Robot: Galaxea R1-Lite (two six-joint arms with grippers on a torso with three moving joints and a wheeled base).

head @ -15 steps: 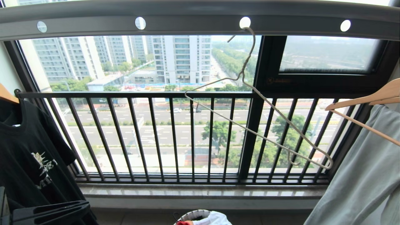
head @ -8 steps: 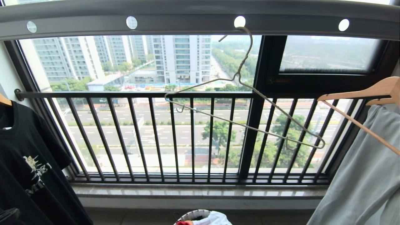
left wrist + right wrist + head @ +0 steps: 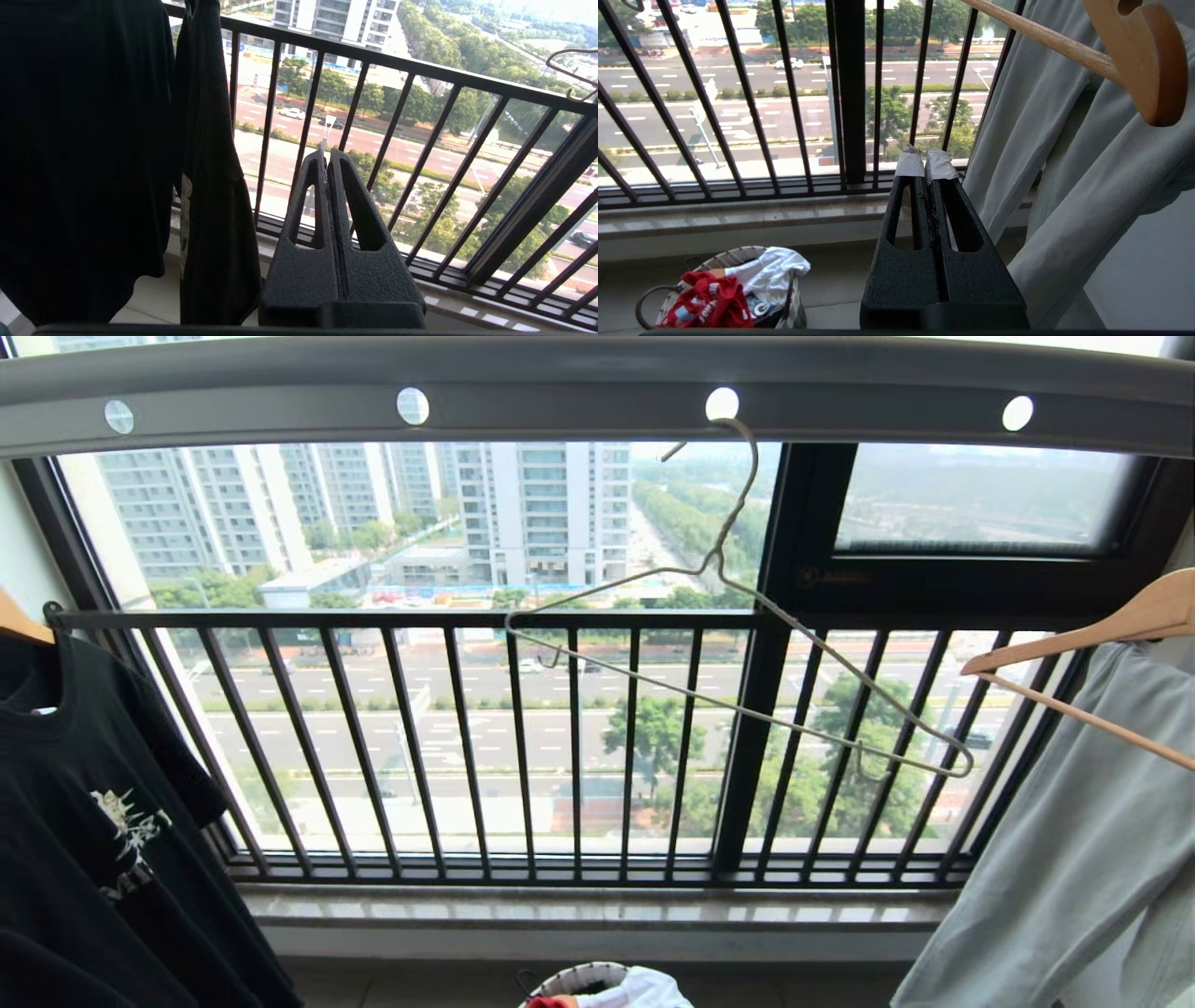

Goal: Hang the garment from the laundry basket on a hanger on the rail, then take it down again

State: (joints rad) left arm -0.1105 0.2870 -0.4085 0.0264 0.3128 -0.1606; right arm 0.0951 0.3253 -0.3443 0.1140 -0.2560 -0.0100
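- Left gripper [image 3: 327,158], fingers pressed together on nothing, points level at the balcony bars beside the black T-shirt [image 3: 84,154].
- Right gripper [image 3: 924,161], likewise pressed together and empty, points at the bars, low centre of its view.
- Red garment [image 3: 707,301] lies in the laundry basket [image 3: 794,305], lower left.
- Hanger [image 3: 738,644] hangs tilted from the rail [image 3: 560,392], upper centre.

1. I count one thin wire hanger [image 3: 747,700], up on one grey rail [image 3: 579,392].
2. I see four round holes in that rail.
3. I count two wooden hangers; one [image 3: 1134,51] is just beside my right gripper [image 3: 926,164].
4. One black T-shirt [image 3: 84,158] hangs beside my left gripper [image 3: 325,158].
5. One basket [image 3: 686,273] sits below my right gripper.
6. In it I count one red shirt [image 3: 707,303] and one white cloth [image 3: 768,270].
7. I have two grippers, both pressed closed.
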